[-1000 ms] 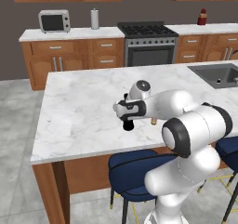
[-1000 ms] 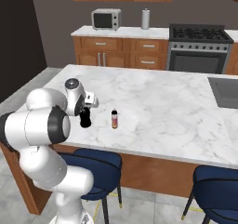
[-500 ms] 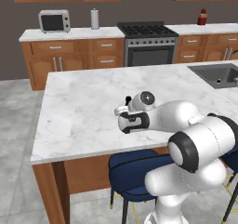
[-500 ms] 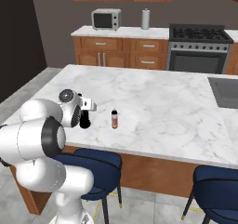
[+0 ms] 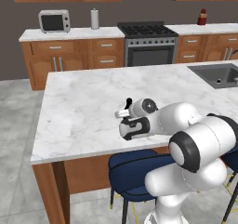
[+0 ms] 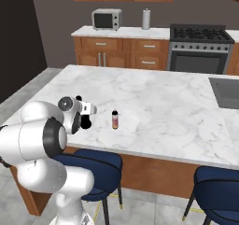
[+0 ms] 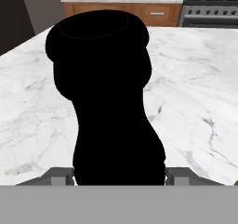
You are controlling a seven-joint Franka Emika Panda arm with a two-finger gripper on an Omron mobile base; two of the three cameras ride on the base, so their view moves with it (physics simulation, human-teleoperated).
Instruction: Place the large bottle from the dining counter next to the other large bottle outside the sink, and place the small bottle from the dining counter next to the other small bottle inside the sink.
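Black contoured cola-style bottle: near white-grey marble dining counter's front edge, apparently clamped between our gripper's fingers. Small orange-red bottle beside it; neither delivered yet.

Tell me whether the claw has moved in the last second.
Yes. Against the small bottle, which stayed put, the claw has come down the picture, toward the near edge of the counter.

Even flat light, sharp, soft shadows
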